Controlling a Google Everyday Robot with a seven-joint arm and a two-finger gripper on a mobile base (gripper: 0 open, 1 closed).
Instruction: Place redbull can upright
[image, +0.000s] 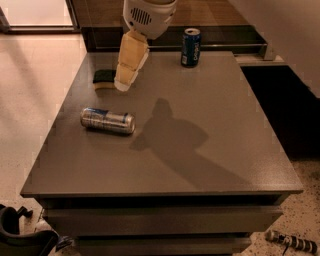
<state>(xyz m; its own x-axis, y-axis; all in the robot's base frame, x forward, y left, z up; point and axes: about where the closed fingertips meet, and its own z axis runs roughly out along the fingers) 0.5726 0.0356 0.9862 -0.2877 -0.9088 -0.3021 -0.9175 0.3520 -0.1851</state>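
The redbull can (107, 120), slim and silver with blue patches, lies on its side on the left part of the grey table (215, 100), its shiny top pointing right. My gripper (122, 85), pale yellow, hangs from the white arm head at the top centre. It is above the table, behind and slightly right of the can, apart from it and holding nothing that shows.
A dark blue can with white lettering (190, 47) stands upright at the table's back edge. A dark green and yellow sponge (104, 78) lies at the back left, just left of the gripper. The floor lies left; a dark gap lies right.
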